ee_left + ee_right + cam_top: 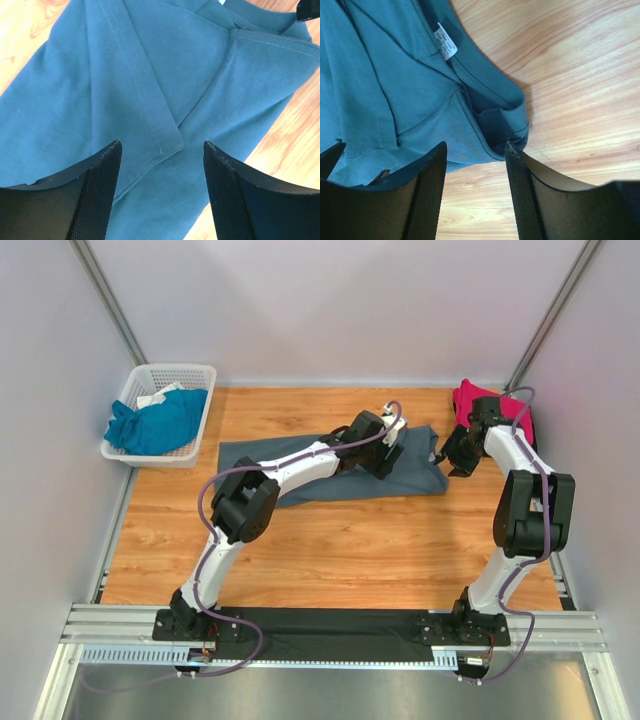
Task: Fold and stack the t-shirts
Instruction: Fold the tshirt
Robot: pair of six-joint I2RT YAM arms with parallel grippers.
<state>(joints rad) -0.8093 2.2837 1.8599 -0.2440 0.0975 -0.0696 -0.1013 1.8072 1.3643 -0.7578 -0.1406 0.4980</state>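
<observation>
Soft, limp slate-grey t-shirt (400,480) is lying on the bench (300,550). Left tool (161,145) is hovering spread over its folded hem (150,115), right tool (476,145) spread at its collar (485,90): likely good pinching spots. Farther, pink t-shirt (467,400) is already folded and teal t-shirt (155,425) is waiting.

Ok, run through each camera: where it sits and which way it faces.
Top external: fixed above and behind the arm bases, facing down over the wooden table; left arm and right arm show whole.
Left wrist: on the left arm, facing down at a folded hem of the grey t-shirt; the open left end effector frames the bottom.
Right wrist: on the right arm, facing down at the shirt's collar, white label and bare wood; right end effector below.
Shared: all three show that grey t-shirt.
</observation>
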